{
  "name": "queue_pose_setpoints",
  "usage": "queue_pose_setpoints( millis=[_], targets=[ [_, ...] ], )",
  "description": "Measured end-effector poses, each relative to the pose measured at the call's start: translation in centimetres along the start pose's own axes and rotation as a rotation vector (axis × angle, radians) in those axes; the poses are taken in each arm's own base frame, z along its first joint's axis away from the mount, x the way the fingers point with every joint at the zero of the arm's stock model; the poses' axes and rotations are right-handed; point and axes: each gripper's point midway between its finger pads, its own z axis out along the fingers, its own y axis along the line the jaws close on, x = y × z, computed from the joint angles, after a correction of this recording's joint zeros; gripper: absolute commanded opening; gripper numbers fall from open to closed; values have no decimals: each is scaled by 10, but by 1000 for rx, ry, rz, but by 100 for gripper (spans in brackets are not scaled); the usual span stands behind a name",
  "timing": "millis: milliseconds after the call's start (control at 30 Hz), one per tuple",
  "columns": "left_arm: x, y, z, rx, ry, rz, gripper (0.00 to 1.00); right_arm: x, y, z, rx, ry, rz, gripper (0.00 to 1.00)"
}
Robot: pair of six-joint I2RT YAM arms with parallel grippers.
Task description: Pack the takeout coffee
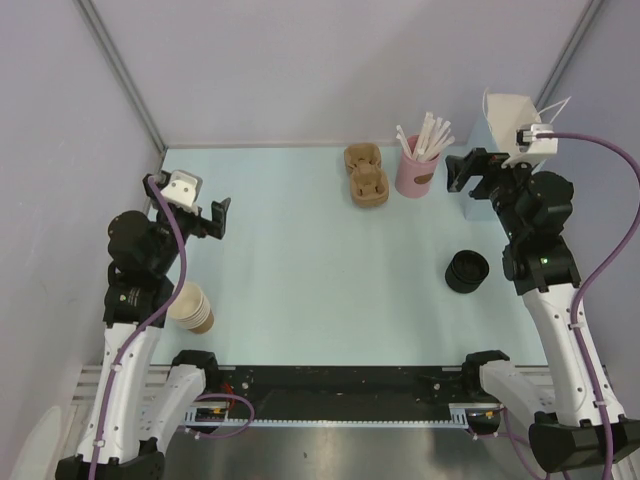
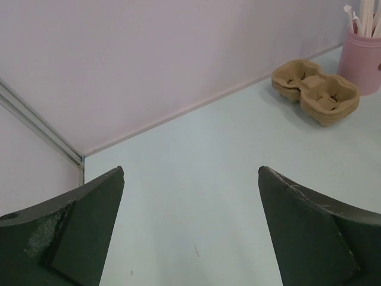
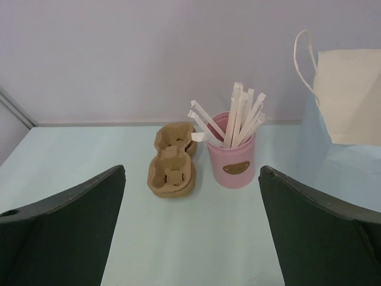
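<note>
- Takeout coffee lid point(image 1: 467, 271): round black plastic, near right.
- Tan paper cups point(image 1: 190, 308): ribbed-looking stack, near left.
- Left gripper point(image 2: 190, 176) and right gripper point(image 3: 190, 173): both gaping wide, holding nothing.

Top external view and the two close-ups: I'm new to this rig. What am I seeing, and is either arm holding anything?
The overhead picture shows two robot arms side by side. The other two come from wrist cameras; the dark wedges are each gripper's own fingers. On the table: stacked tan cups, a black round lid-like object, a cardboard cup carrier, a pink cup of straws, a light blue paper bag. The left gripper and right gripper are open, holding nothing.
</note>
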Motion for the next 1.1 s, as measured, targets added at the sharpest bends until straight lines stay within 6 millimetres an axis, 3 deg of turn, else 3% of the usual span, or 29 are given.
queue_pose_setpoints(
  millis=[433, 700, 933, 1100],
  targets=[
    [3, 5, -1, -18, 5, -17, 99, -5, -15, 0, 83, -18, 9, 100],
    [6, 9, -2, -34, 7, -16, 99, 0, -9, -1, 9, 7, -152, 100],
    [12, 15, -5, -75, 12, -4, 99, -12, -42, 11, 160, 2, -331, 100],
    [43, 4, -6, -55, 48, -15, 99, -25, -73, 31, 276, 2, -384, 97]
  ],
)
